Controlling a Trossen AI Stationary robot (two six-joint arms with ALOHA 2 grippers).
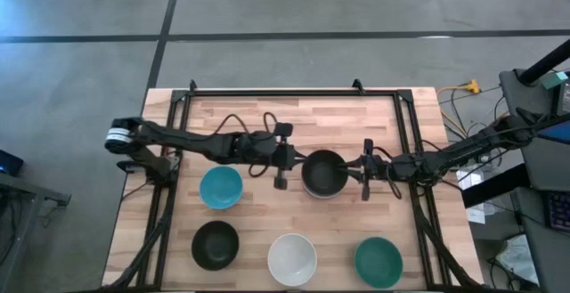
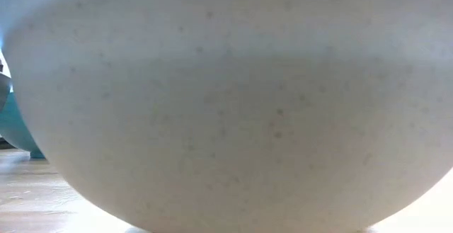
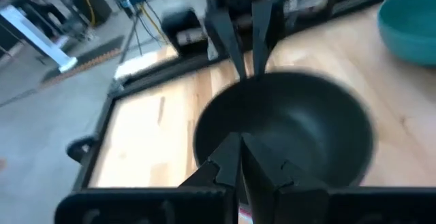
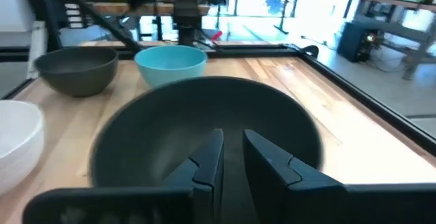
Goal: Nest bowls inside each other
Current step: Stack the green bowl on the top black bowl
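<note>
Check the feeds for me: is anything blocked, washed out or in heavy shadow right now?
Low view: blocked, the white bowl fills nearly the whole picture. High view: evenly lit, no glare, the dark bowl plain between the left gripper and the right gripper. Right wrist view: bright windows behind, table still readable. Left wrist view: glare washes out part of the table top at left.

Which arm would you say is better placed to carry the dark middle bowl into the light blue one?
Probably the left. The left gripper and right gripper flank the dark bowl at its rim, but the light blue bowl lies on the left arm's side, farther from the right.
</note>
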